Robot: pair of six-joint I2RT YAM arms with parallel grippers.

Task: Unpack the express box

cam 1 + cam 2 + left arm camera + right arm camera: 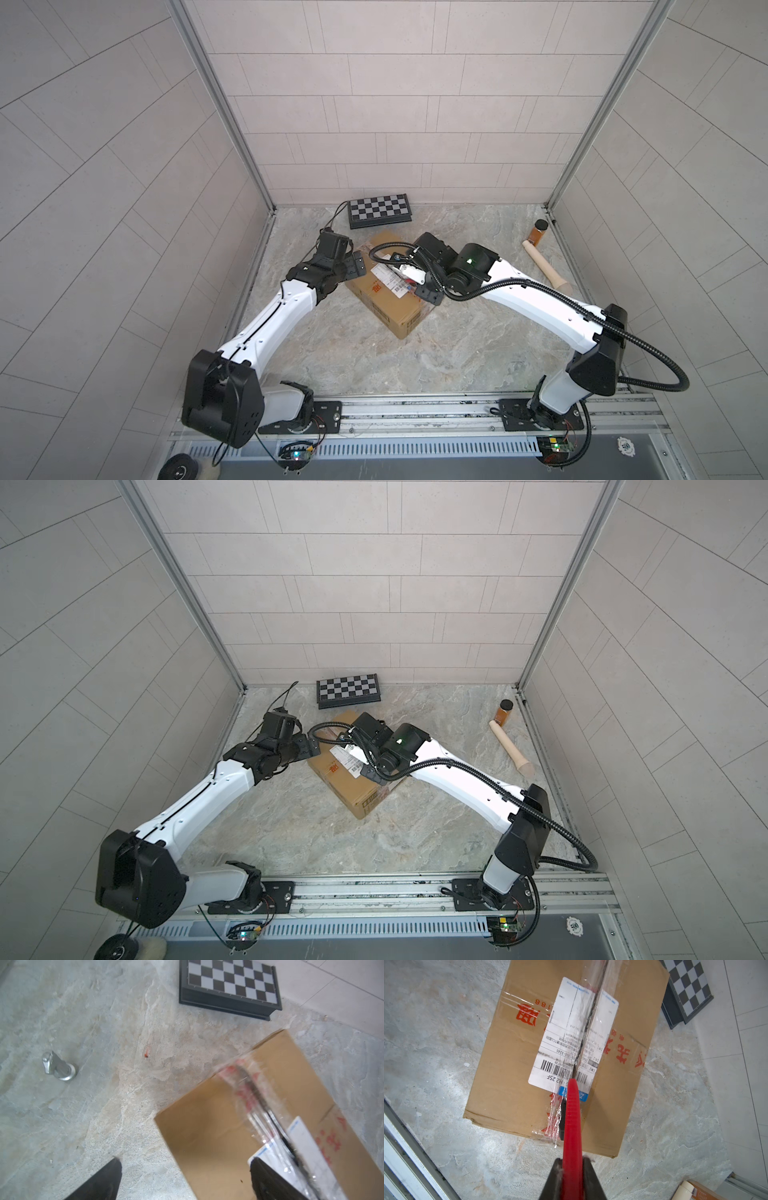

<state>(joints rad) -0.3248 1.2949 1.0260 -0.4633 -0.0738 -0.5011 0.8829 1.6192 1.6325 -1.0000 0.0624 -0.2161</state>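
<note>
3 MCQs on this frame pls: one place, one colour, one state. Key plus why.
1. The checkered board case lies: A) on the express box B) beyond it, by the back wall C) at the near rail.
2. The tool in the right gripper is: A) blue B) red C) green.
3. The left gripper is: A) shut on the tool B) shut on a flap C) open, empty.
Key: B, both top views show it past the box; B, its handle is red; C, its jaws stand wide apart.
</note>
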